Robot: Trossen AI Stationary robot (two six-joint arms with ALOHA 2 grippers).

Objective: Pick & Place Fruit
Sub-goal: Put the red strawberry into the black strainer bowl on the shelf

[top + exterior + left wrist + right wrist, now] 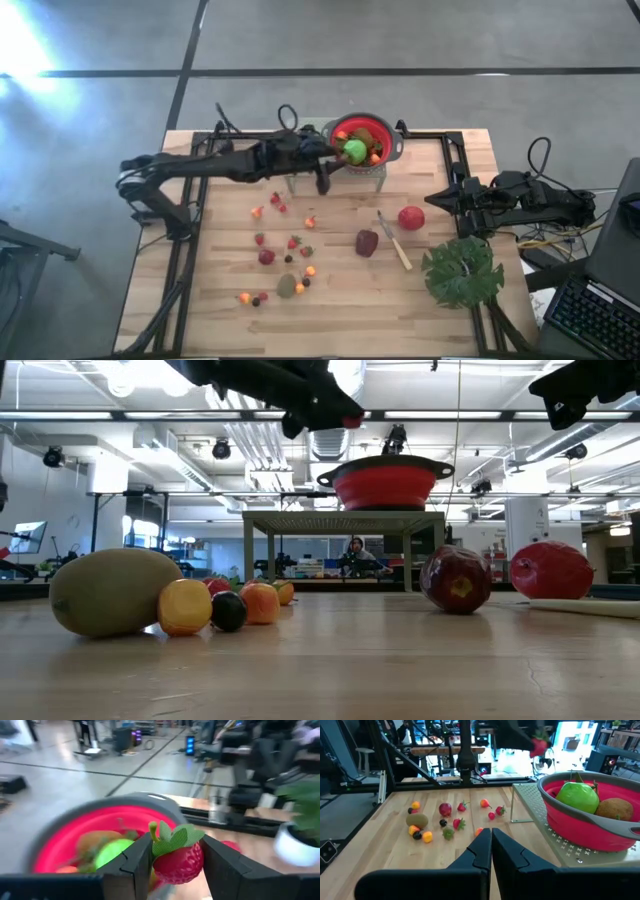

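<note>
The scene is being lit brightly by rows of white ceiling lamps, seen in the low view. Strong glare is being thrown across the grey floor at the high view's upper left. Only soft, short shadows are being cast on the pale wooden table. In the left wrist view, the red collapsible bowl and the background are being blurred.

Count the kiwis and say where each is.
2. One kiwi lies on the table; another kiwi sits in the red bowl. More may hide inside it.
</note>
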